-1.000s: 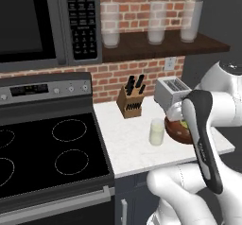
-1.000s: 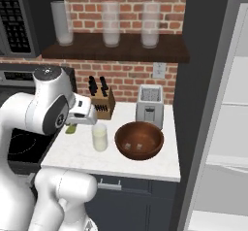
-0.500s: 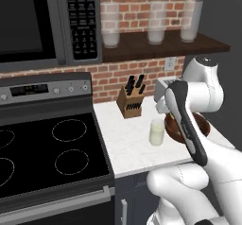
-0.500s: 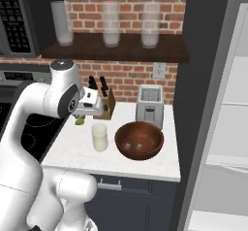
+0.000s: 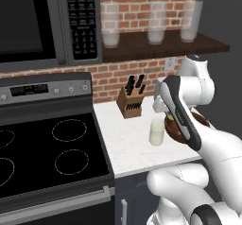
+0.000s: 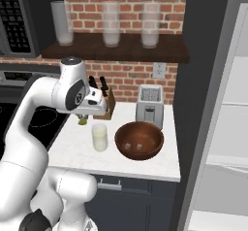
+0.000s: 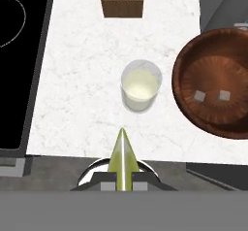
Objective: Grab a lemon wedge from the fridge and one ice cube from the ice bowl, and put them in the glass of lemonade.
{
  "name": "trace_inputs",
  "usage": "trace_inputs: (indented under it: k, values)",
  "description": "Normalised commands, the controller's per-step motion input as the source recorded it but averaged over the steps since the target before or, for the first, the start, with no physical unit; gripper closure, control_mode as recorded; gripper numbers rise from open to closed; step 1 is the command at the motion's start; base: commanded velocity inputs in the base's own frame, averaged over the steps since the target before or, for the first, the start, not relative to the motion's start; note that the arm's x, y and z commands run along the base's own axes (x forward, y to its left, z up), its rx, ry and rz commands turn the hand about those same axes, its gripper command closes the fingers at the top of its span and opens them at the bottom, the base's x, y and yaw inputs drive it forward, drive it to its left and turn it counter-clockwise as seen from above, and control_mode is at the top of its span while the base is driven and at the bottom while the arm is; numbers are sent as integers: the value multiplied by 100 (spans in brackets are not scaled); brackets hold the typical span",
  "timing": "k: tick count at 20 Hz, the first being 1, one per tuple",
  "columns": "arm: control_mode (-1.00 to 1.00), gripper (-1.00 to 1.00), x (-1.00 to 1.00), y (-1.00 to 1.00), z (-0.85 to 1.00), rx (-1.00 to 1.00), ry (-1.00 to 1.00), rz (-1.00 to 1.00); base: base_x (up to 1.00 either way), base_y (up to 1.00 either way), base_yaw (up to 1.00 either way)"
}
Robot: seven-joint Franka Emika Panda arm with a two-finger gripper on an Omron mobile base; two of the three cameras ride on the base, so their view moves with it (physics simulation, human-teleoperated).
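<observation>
The claw (image 7: 123,184) is clamped on the lemon wedge (image 7: 122,158), held above the counter. Just ahead stands the glass of lemonade (image 7: 140,86), with the ice bowl (image 7: 215,82) beside it.

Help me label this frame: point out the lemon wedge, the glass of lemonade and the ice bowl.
lemon wedge (image 7: 122,157), hand view, its middle.
glass of lemonade (image 7: 140,86), hand view, liquid surface.
ice bowl (image 6: 127,151), right base view, front wall.

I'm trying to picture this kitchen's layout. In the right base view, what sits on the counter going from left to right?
Knife block → glass of lemonade → ice bowl, with the toaster standing behind the bowl.
</observation>
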Motion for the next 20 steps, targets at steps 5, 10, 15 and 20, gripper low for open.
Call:
trace_inputs:
  k: [5,10,15,20]
  values:
    - [-100,100,8,0,-18,0,0,0,0,0,0]
    - [-100,100,10,0,-10,-1,0,0,0,0,0]
    - [-100,100,20,0,-1,0,0,0,0,0,0]
    - [-100,100,36,0,0,0,0,0,0,0,0]
